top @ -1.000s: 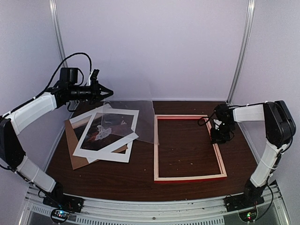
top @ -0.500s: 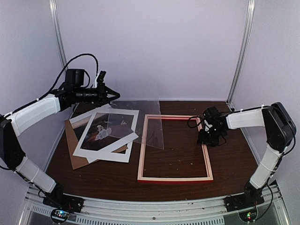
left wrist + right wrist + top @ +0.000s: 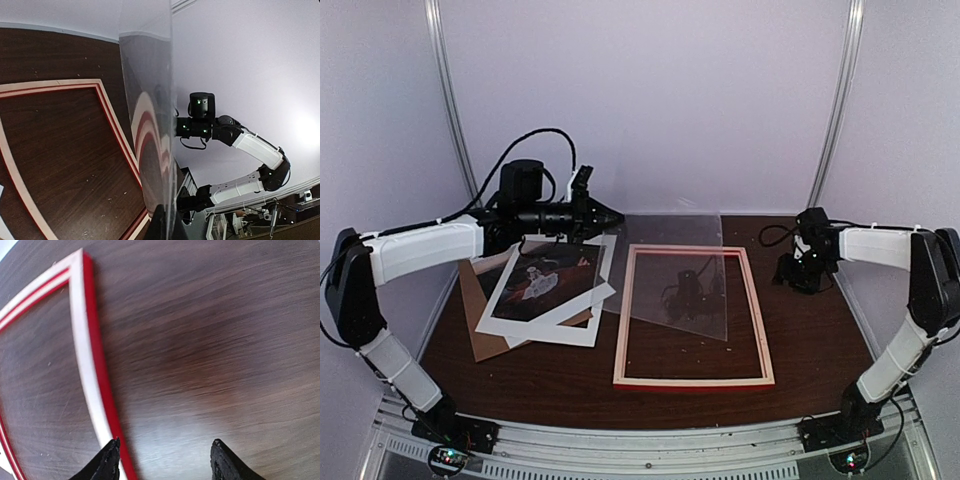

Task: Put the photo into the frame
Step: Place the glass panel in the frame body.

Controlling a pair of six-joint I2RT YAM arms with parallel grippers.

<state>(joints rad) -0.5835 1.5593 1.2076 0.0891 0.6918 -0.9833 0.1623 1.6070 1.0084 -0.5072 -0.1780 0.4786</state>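
One red-edged frame point(image 3: 692, 381) lies pale back up mid-table, long axis near to far, with bare tabletop point(image 3: 690, 355) inside. The single photo point(image 3: 545, 280) lies to its left under one white mat point(image 3: 535, 333) on one brown backing board point(image 3: 483, 347), its far end tilted rightward. The left gripper point(image 3: 612, 215) clamps one clear sheet point(image 3: 690, 290) slanting over the frame. The right gripper point(image 3: 164, 460), jaws apart, hovers just right of the frame.

Bright even light, soft shadows, reflections on the clear sheet point(image 3: 670, 280), right wrist view blurred

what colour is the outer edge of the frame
Red; the frame shows pale wood on top. Clearest in the right wrist view.
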